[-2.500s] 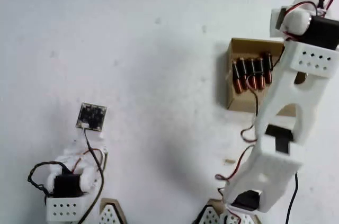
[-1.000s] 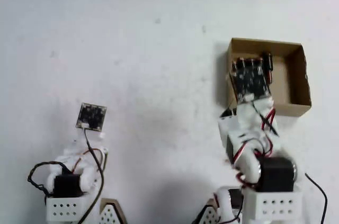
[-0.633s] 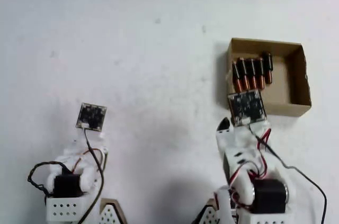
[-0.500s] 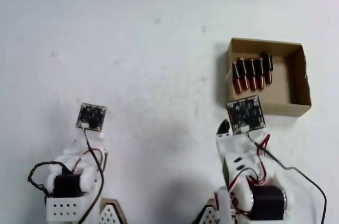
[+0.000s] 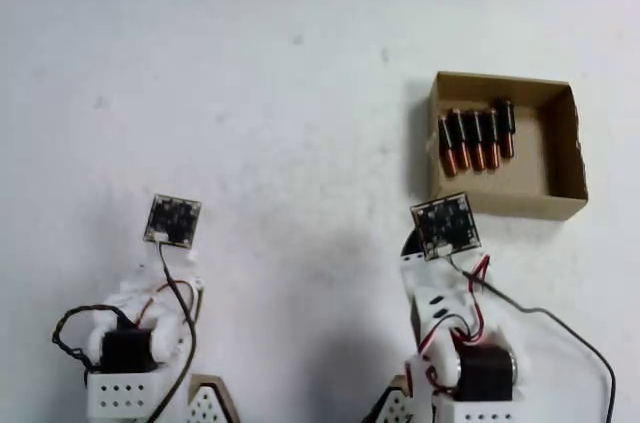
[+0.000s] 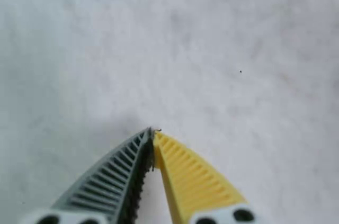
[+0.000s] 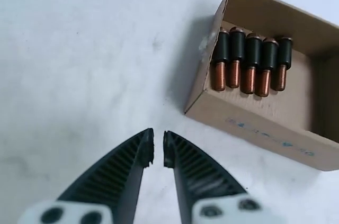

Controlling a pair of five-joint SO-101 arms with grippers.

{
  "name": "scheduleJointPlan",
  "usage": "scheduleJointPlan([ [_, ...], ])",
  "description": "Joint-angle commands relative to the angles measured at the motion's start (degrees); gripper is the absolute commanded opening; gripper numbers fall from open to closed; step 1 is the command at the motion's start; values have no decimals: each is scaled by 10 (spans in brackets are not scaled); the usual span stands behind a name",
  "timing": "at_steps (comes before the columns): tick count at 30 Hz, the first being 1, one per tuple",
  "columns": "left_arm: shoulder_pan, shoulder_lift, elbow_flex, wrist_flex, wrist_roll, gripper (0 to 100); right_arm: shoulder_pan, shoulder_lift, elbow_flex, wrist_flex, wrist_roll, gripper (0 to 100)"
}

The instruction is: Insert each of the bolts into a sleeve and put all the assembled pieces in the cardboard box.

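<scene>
The cardboard box (image 5: pixel 512 205) stands at the right of the table and holds several assembled pieces (image 5: pixel 475 140), black sleeves with copper bolt ends, lying side by side. In the right wrist view the same box (image 7: pixel 249 117) and pieces (image 7: pixel 249 62) lie beyond my right gripper (image 7: pixel 158 148). That gripper hangs over bare table, shut to a thin slit, with nothing between its black fingers. My right arm (image 5: pixel 447 273) is folded at the near edge, just short of the box. My left gripper (image 6: pixel 152 132) is shut and empty, grey and yellow tips touching above bare table. My left arm (image 5: pixel 150 323) sits folded at the near left.
The white table (image 5: pixel 280 113) stretches wide to the left of the box and behind it. Red and black cables (image 5: pixel 545 318) trail from the right arm near the front edge. Dark room objects line the far edge.
My right arm has drawn back from over the box toward the near edge and folded down. The pieces in the box are uncovered again. The left arm has stayed still.
</scene>
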Motion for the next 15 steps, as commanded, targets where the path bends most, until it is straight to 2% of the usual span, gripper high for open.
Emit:
scheduleJointPlan([
  [1, -2, -9, -2, -2, -4, 23, 4, -4, 35, -29, 4, 17],
  [15, 0, -9, -2, -2, -4, 23, 4, -4, 173, -58, -7, 17],
])
